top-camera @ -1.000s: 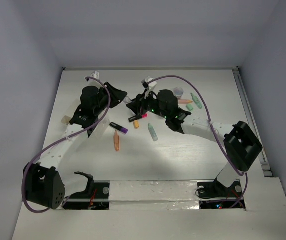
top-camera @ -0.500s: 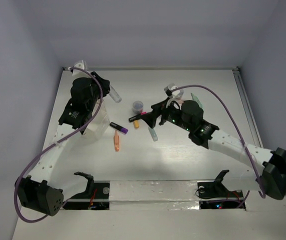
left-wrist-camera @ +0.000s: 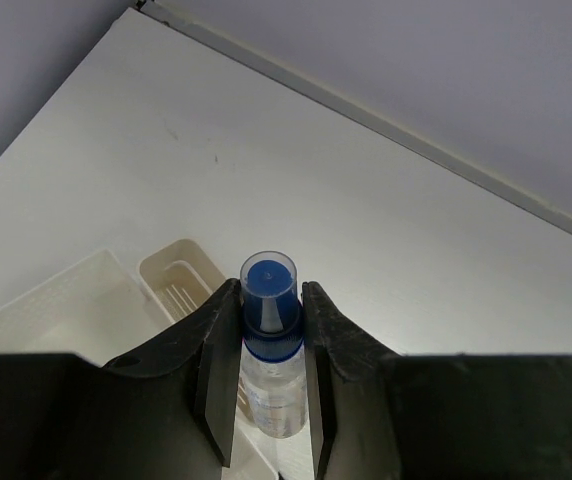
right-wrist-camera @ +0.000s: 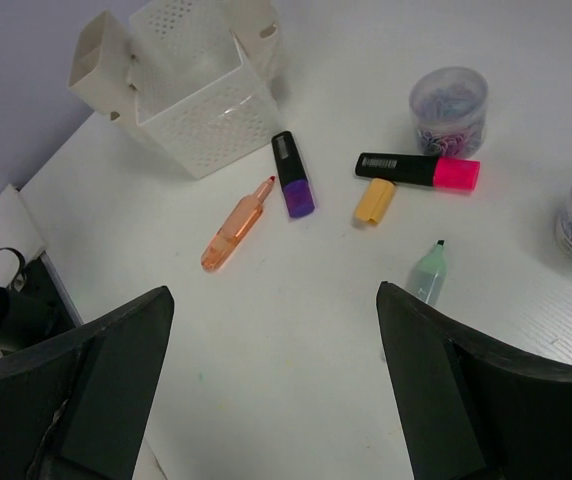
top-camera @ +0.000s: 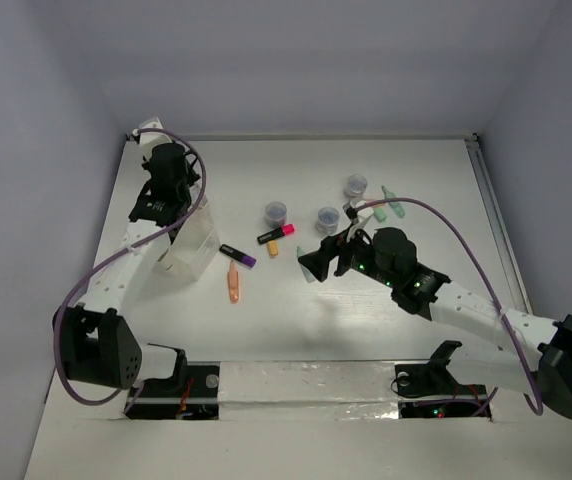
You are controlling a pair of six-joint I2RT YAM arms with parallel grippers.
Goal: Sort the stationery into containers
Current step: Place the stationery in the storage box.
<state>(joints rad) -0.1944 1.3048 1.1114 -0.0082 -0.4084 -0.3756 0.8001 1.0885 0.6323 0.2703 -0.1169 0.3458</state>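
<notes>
One blue-capped white marker (left-wrist-camera: 268, 345) was pinched between the closed-in fingers of the left hand (left-wrist-camera: 269, 296). It lay along them with its cap pointing back toward the wrist. The containers (left-wrist-camera: 76, 305) sat just below and to that hand's left, one small bin beside the cap. To finish this drop well, the hand probably needed to shift until the marker hung squarely over a single bin rather than over a wall. It would then lower before letting go, since a round barrel released high would likely bounce or roll out. The right hand (right-wrist-camera: 273, 292) hung spread wide and empty above the worktop (right-wrist-camera: 296, 330). The pale green marker (right-wrist-camera: 427, 272) lay just ahead of its right finger, and the orange marker (right-wrist-camera: 236, 232) ahead toward its left.
</notes>
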